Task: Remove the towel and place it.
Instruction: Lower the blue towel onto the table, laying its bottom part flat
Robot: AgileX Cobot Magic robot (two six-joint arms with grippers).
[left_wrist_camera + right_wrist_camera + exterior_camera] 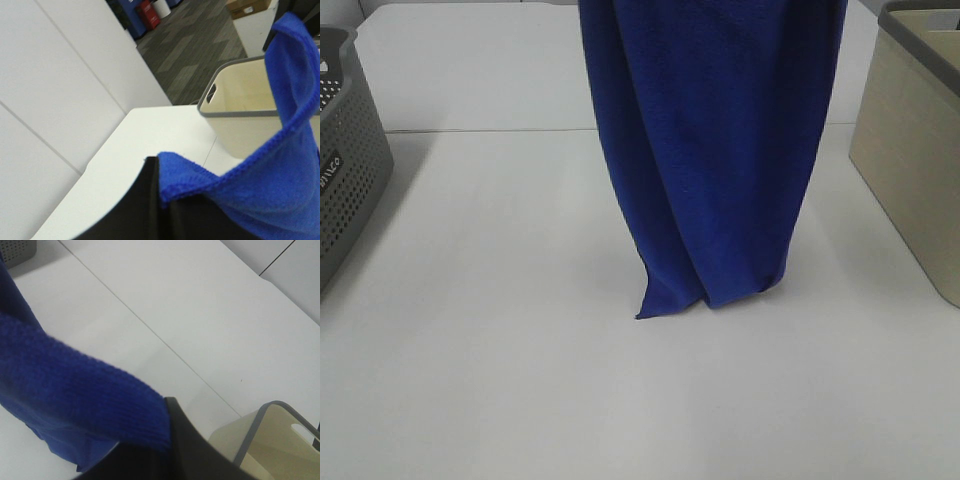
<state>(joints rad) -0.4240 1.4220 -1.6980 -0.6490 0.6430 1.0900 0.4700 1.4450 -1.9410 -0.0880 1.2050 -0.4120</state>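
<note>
While I am holding it up from above, the towel (710, 150) is hanging in long upright folds over the middle of the desk (500, 400) in the high view. Its top is running out of the picture, and its lowest corner is touching the desk or hanging just clear of it; I cannot tell which. It is hanging between the grey basket (350, 170) on my left and the beige basket (910, 190) on my right, nearer the beige one. Neither gripper is showing here.

Through the left wrist camera, my left gripper (155, 200) is pinching tight on the towel's hemmed edge. The cloth is sweeping away from it in a curve, with the beige basket beyond.

Through the right wrist camera, my right gripper (167, 445) is clamping tight on another stretch of that edge, and the cloth is dropping away toward the desk.

So the towel is lying straight below both grippers, long axis upright. I am judging that placing it turns on carrying it sideways, and my right arm is nearer the beige basket.
</note>
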